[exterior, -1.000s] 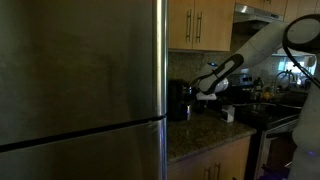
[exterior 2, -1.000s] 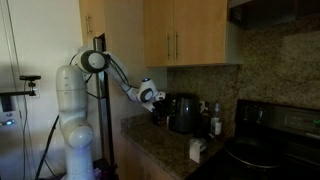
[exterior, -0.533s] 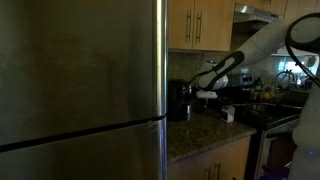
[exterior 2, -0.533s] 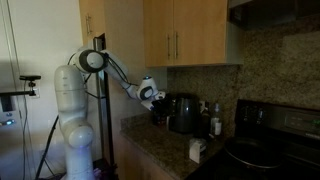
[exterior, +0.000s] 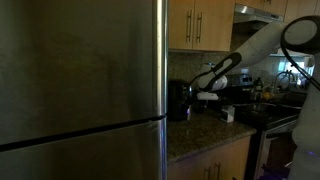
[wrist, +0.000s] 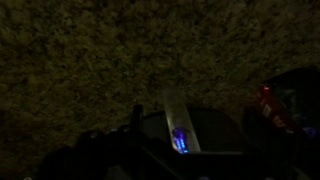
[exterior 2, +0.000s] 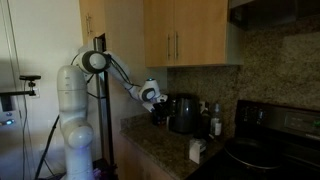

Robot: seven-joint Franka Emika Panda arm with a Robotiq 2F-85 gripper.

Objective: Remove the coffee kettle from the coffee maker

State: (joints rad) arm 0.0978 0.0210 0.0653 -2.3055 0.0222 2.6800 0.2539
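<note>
The stainless refrigerator fills the near half of an exterior view, and its edge stands just beside the coffee maker. Wooden cabinets hang above, limiting headroom. The white Panda arm reaches across the speckled granite countertop. The coffee maker is a dark unit standing on that countertop against the backsplash. The coffee kettle sits in its lower part (dark on dark, so its outline is hard to separate). The gripper hangs just beside the machine on its open side; its fingers are spread fully open. A small white box lies well apart, toward the black stove. The wrist view is too dark to read.
</note>
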